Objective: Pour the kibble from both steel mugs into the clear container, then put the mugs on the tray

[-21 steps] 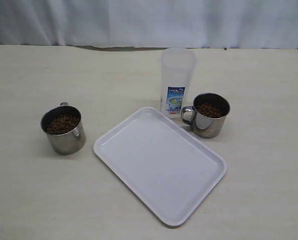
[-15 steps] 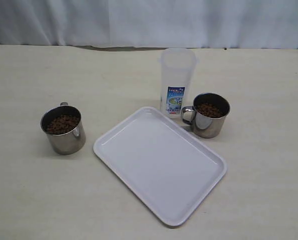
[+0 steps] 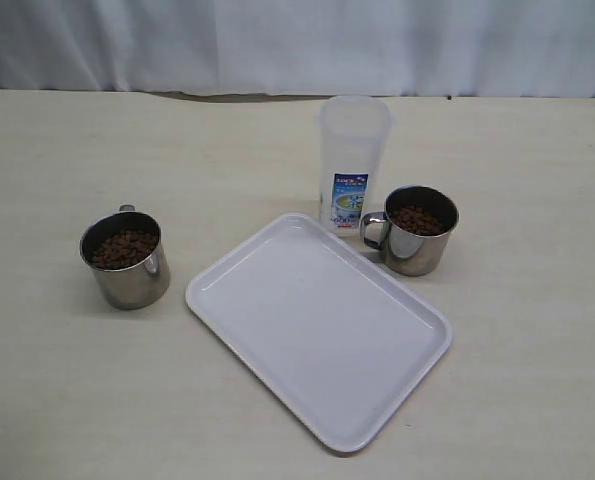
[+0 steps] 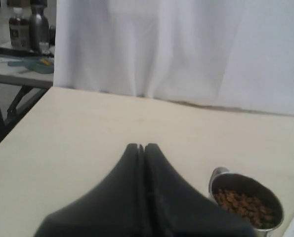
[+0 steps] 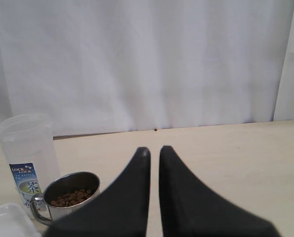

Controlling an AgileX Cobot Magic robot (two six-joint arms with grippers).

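Leftmost on the pale worktop (image 3: 57, 380), the left steel mug (image 3: 125, 262) stands upright, well apart from the rest. It is filled with reddish-brown kibble (image 3: 123, 248), and its loop handle points to the far side. Right of it, the white tray (image 3: 317, 325) lies flat and bare, turned at an angle so one corner points far and another near. Just beyond its far corner stands the clear container (image 3: 353, 160), upright, with a blue-and-white label (image 3: 348, 203) low on its front. Next on the right is the right steel mug (image 3: 417, 232), also upright and holding kibble, just beside the tray's far-right edge. Its handle is turned left toward the container's base. A white curtain (image 3: 297, 45) closes the far side.

Neither arm shows in the exterior view; only the wrist cameras show them. The left hand (image 4: 141, 147) hovers over bare worktop with its two dark fingers pressed together and gripping nothing, and the left mug is close by. That view alone also catches a side table (image 4: 13, 69) past the curtain's edge, with dark bottles (image 4: 29, 27) on it. The right hand (image 5: 154, 149) is likewise drawn together and empty, with only a thin slit between its fingers. Its camera shows the container, the right mug and a corner of the tray.
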